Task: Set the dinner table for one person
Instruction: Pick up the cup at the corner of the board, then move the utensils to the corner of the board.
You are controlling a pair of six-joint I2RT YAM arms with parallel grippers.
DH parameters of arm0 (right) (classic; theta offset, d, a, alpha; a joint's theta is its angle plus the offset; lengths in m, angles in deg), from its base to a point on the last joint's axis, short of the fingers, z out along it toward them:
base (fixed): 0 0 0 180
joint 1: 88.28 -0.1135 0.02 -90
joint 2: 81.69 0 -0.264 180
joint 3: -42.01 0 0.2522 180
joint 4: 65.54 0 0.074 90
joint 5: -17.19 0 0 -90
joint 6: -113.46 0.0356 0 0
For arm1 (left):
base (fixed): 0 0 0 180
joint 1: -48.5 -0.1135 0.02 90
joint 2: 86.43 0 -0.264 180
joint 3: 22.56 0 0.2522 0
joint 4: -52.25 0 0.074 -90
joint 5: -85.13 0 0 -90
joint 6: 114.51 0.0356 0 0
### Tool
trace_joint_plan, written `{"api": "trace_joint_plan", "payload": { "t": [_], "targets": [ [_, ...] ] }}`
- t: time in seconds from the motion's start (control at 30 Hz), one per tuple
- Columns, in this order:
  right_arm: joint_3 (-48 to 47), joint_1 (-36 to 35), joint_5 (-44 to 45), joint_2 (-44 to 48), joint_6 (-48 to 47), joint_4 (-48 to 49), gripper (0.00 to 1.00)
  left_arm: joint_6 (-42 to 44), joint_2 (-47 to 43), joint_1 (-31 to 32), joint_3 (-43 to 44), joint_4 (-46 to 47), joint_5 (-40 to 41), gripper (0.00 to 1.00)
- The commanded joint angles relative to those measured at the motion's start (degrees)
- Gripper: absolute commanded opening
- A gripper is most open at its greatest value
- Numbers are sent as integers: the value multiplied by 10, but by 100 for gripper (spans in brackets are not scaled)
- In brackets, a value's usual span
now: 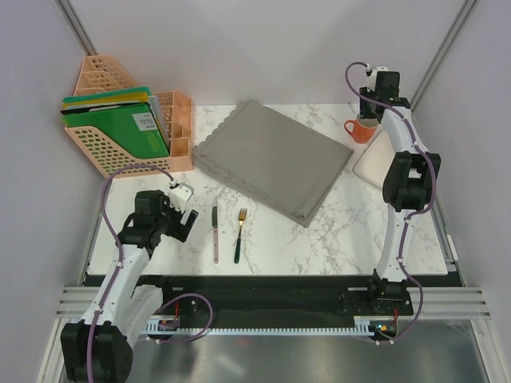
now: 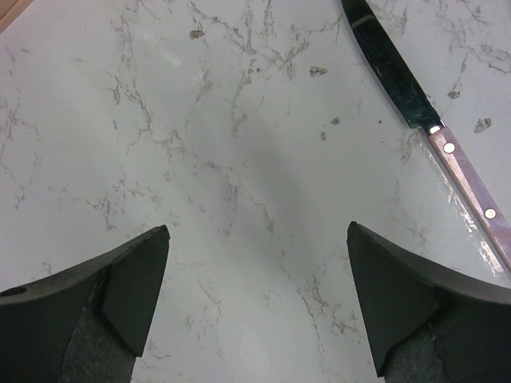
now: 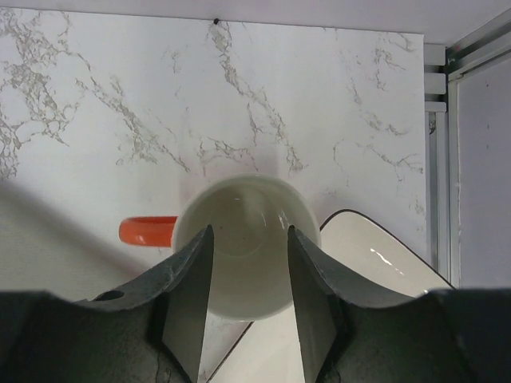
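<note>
The dinner table is a white marble top with grey veins. On it lies a grey scallop-edged placemat. A knife with a brown handle and a fork lie side by side near the front. My left gripper hovers just left of the knife, open over bare marble. At the back right stands an orange mug with a white inside, beside a white plate. My right gripper hangs over the mug's mouth, its jaws partly apart with nothing between them.
A peach file organiser with green folders stands at the back left. The white plate's corner lies just under and right of the mug. A metal frame rail runs along the table's right edge.
</note>
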Motion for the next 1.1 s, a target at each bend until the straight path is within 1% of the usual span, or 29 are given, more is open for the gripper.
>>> {"api": "trace_joint_plan", "payload": {
  "t": [0.0,0.13,0.23,0.27,0.3,0.33,0.37,0.4,0.43,0.47,0.53,0.57,0.67,0.73,0.8,0.83,0.87,0.9,0.93,1.0,1.03,1.07],
  "targets": [
    [-7,0,6,4,2,15,50,14,-3,-1,-2,15,-1,100],
    [11,0,-1,17,-2,24,49,14,-3,-2,-2,15,-1,100],
    [71,-1,-29,75,-6,63,48,14,-4,-2,-3,14,-1,100],
    [125,0,-66,126,-5,85,48,14,-5,-1,-2,15,-1,100],
    [156,-3,-92,155,-4,94,51,14,-8,-2,-2,15,-1,100],
    [214,-3,-118,213,-1,99,52,14,-8,-2,-2,14,-1,100],
    [241,-9,-161,240,2,95,54,14,-10,-2,-2,14,-1,100],
    [261,-13,-179,264,-1,77,57,14,-13,-1,-2,14,0,100],
    [282,-17,-201,297,-6,50,58,13,-13,-2,-1,14,0,100],
    [292,-20,-260,311,-20,-16,59,13,-13,-2,-2,15,1,100],
    [314,-26,-319,345,-48,-95,60,12,-12,-2,0,16,-1,100],
    [330,-29,-351,361,-78,-143,60,12,-12,-2,0,15,-1,100],
    [390,-32,-354,437,-126,-188,62,12,-12,-2,0,18,-3,100],
    [412,-32,-317,479,-128,-192,64,11,-14,-1,0,18,-7,100],
    [414,-32,-309,491,-143,-210,64,11,-14,-2,0,18,-8,100],
    [402,-32,-320,492,-148,-246,64,12,-17,-2,0,17,-7,100],
    [391,-32,-341,488,-187,-280,64,11,-19,-2,0,17,-6,100],
    [364,-35,-384,482,-215,-322,64,11,-21,-1,0,16,-5,100],
    [350,-48,-391,463,-247,-417,64,11,-28,-2,1,14,-5,100],
    [338,-79,-387,451,-304,-495,62,19,-32,-1,8,3,-22,100],
    [354,-84,-361,459,-325,-508,61,26,-30,-1,14,-7,-37,100],
    [372,-84,-341,472,-322,-497,54,34,-21,-1,21,-21,-82,100]
  ]
}}
